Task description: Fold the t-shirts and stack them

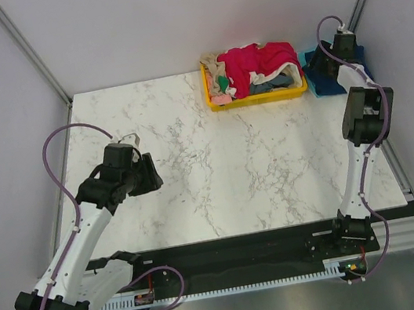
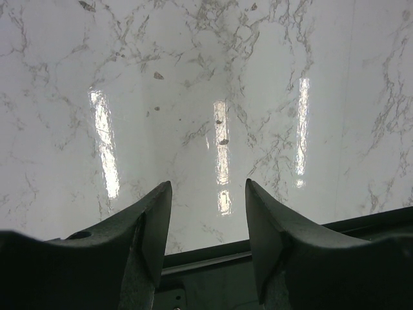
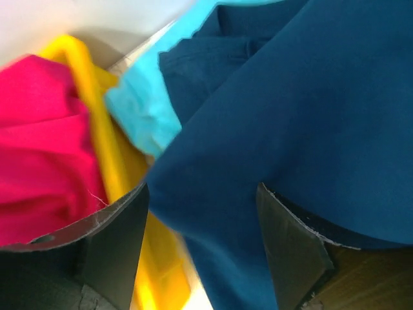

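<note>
The right gripper (image 3: 203, 194) has its jaws apart with a dark blue shirt (image 3: 310, 97) bunched between them. A teal shirt (image 3: 142, 110) peeks out at 10 o'clock. Further out at 9 o'clock, at the table's 1 o'clock corner, the yellow tray (image 3: 97, 123) holds a pink shirt (image 3: 39, 148). The left gripper (image 2: 208, 187), jaws apart on nothing, hangs over the marble table (image 2: 193, 77) at 9 o'clock.

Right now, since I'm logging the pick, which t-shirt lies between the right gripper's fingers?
The dark teal-blue t-shirt beside the yellow tray, under the right gripper, whose jaws stand apart; the crimson-pink t-shirt lies inside the tray.
</note>
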You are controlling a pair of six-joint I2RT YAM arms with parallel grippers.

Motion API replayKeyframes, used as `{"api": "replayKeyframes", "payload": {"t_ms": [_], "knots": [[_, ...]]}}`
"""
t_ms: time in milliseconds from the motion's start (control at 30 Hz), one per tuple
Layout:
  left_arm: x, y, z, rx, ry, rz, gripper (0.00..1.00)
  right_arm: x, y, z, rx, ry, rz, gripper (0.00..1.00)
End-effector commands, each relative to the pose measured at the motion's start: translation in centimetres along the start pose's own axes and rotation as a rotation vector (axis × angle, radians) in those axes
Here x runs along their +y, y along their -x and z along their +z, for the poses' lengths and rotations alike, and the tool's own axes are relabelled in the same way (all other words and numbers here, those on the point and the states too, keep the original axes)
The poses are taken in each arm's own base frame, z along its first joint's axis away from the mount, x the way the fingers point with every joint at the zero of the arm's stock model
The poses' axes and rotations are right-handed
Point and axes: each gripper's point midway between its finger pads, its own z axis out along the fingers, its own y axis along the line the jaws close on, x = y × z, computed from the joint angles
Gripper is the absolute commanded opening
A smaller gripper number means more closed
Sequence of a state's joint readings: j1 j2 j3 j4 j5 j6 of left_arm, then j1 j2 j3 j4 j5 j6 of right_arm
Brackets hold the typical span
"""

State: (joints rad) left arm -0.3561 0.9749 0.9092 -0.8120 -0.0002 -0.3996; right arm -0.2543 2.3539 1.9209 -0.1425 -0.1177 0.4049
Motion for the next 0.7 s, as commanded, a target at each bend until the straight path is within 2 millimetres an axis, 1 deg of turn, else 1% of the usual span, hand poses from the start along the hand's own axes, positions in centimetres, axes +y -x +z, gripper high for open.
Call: {"api": "replayKeyframes", "payload": {"t_ms": [0,33,67,100,133,167,200,267,300,333,367,433,467,500,533,567,600,633,667], "knots": [[0.0,0.9,-0.1,-0.045,0.005,0.003,0.56,1.6,1.8,1.5,-0.026,0.053,0.024,0.74],[0.1,0.9,-0.1,-0.045,0.007,0.003,0.56,2.0,1.9,2.0,-0.029,0.068,0.029,0.74],[0.1,0.8,0.0,-0.041,0.006,0.003,0.56,1.9,1.0,3.5,-0.024,0.086,0.04,0.73],[0.2,0.9,0.0,-0.041,0.01,-0.001,0.56,3.5,2.7,3.7,-0.061,0.149,0.04,0.73],[0.2,0.8,0.1,-0.038,0.011,-0.001,0.56,4.4,3.9,4.2,-0.111,0.193,0.048,0.73],[0.2,0.8,0.1,-0.038,0.011,-0.002,0.56,4.2,2.9,5.7,-0.107,0.215,0.063,0.72],[0.2,0.9,0.1,-0.038,0.011,-0.004,0.56,5.6,4.5,5.6,-0.143,0.275,0.07,0.71],[0.3,0.8,0.2,-0.034,0.013,-0.006,0.56,7.4,5.4,6.5,-0.211,0.405,0.132,0.69],[0.4,0.8,0.2,-0.033,0.015,-0.006,0.56,8.5,6.3,6.2,-0.239,0.457,0.161,0.69],[0.4,0.9,0.2,-0.033,0.015,-0.008,0.56,9.5,6.4,5.9,-0.238,0.526,0.174,0.69],[0.4,0.8,0.2,-0.032,0.016,-0.007,0.56,10.4,7.3,5.3,-0.271,0.577,0.193,0.68],[0.4,0.9,0.2,-0.035,0.016,-0.008,0.56,11.5,8.0,4.2,-0.282,0.617,0.167,0.7],[0.5,0.9,0.1,-0.038,0.019,-0.009,0.56,13.0,10.5,1.7,-0.333,0.644,0.129,0.72],[0.4,0.9,0.1,-0.037,0.017,-0.01,0.56,12.2,9.4,1.8,-0.32,0.608,0.094,0.73],[0.5,0.9,0.1,-0.038,0.019,-0.011,0.56,12.1,9.8,1.0,-0.336,0.59,0.065,0.75],[0.5,0.9,0.1,-0.038,0.018,-0.01,0.56,13.0,12.7,-2.0,-0.403,0.574,0.035,0.78],[0.4,0.9,0.2,-0.036,0.017,-0.01,0.56,12.0,11.5,-1.9,-0.378,0.529,0.026,0.79],[0.5,0.8,0.2,-0.031,0.019,-0.01,0.56,11.5,11.9,-2.5,-0.391,0.487,-0.033,0.81],[0.4,0.9,0.2,-0.033,0.015,-0.008,0.56,11.3,12.7,-3.9,-0.384,0.437,-0.043,0.82]]}}
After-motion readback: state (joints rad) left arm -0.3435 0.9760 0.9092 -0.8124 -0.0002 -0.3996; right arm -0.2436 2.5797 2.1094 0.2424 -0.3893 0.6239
